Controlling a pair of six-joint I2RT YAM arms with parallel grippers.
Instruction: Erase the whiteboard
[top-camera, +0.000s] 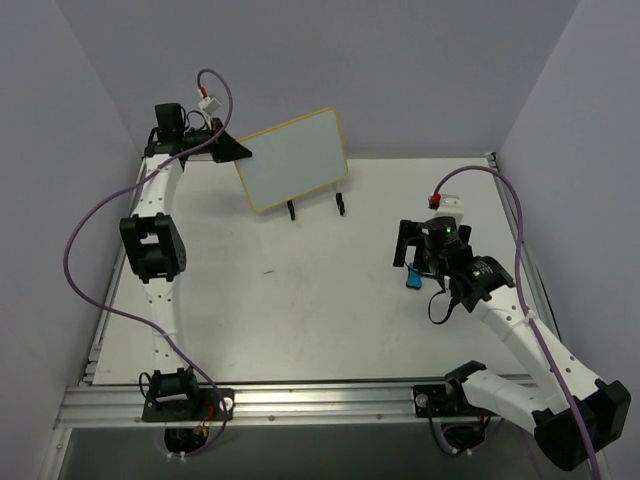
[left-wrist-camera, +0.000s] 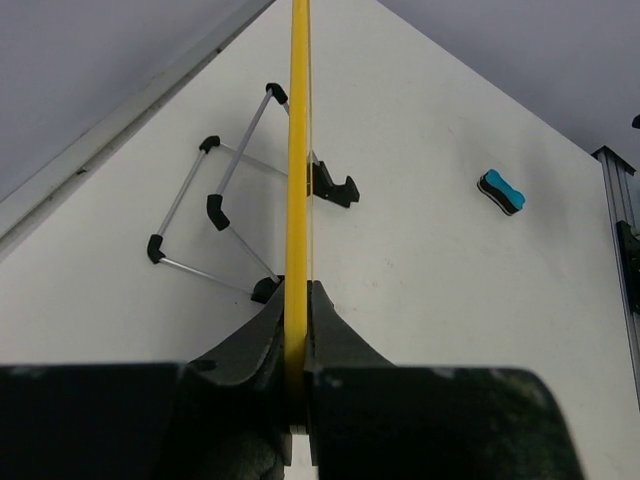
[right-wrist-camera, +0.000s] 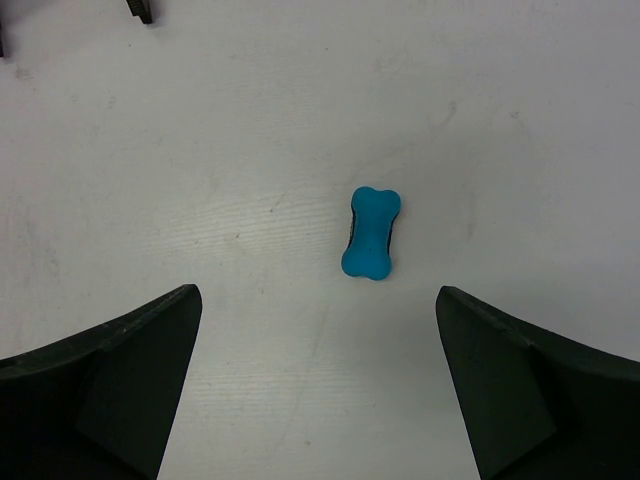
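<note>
**White bench, pale walls: board pinched by its edge, eraser not yet picked up**

White bench (top-camera: 300, 310) and plain lilac walls frame the scene. At the back of the bench, the small white rectangular whiteboard with a thin yellow frame (top-camera: 292, 160) stands tilted over the black wire easel stand (left-wrist-camera: 215, 205). I cannot tell whether its lower edge rests on the stand's feet.

The left end effector (left-wrist-camera: 298, 300) is closed on the frame at the board's left edge. That narrow pinch is the main risk. Wiping pressure on the far side could twist the board in the fingers, pull it free or tip the easel.

The right end effector (right-wrist-camera: 318, 295) hangs wide open and holds nothing. The small blue bone-shaped eraser (right-wrist-camera: 370, 232) lies flat on the bench just ahead of it, slightly nearer the right finger. An off-centre close could nudge the eraser aside or catch only one lobe.

Board and right end effector are well apart, so the eraser needs a firm hold before the carry. From above, the board's face looks blank, but faint marks would be too small to see.
</note>
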